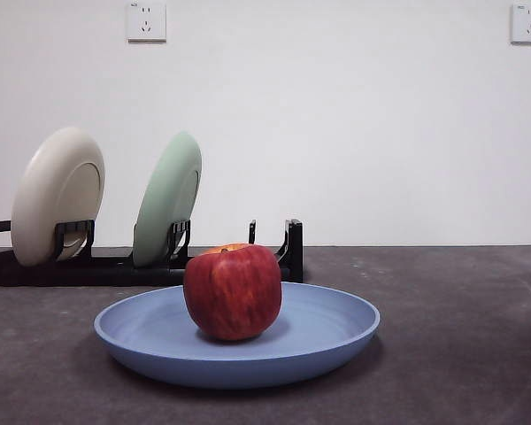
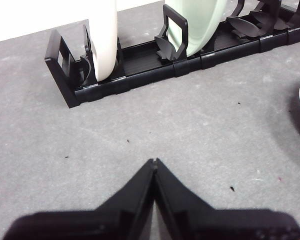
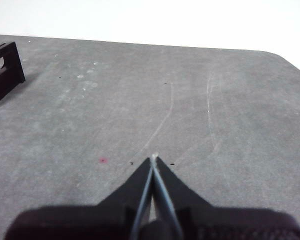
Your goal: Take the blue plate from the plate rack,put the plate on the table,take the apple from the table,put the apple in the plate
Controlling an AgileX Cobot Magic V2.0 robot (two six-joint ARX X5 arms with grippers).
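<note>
The table (image 1: pixel 478 336) is a flat, dark grey, mottled surface with faint scratches and specks, backed by a plain white wall (image 1: pixel 372 124) that carries two sockets, one (image 1: pixel 146 21) up on the left and one (image 1: pixel 528 23) at the right corner. One plate rack (image 1: pixel 142 264) lies long and low at the back left, its long axis running across the front view, black posts upright. Two plates stand on edge in it, both leaning: a cream plate (image 1: pixel 57 195) at the left end and a pale green plate (image 1: pixel 166 199) further along. The one blue plate (image 1: pixel 239 350) lies flat on the table in front of the rack, rim up, apart from the rack. One apple (image 1: pixel 233 290) sits near the middle of the blue plate, upright, its stem dimple pointing up with an orange-yellow patch around it. The left gripper (image 2: pixel 154 161) hangs over bare table near the rack, jaws pressed together and empty. The right gripper (image 3: pixel 153 157) hangs over bare table, jaws likewise closed on nothing.
</note>
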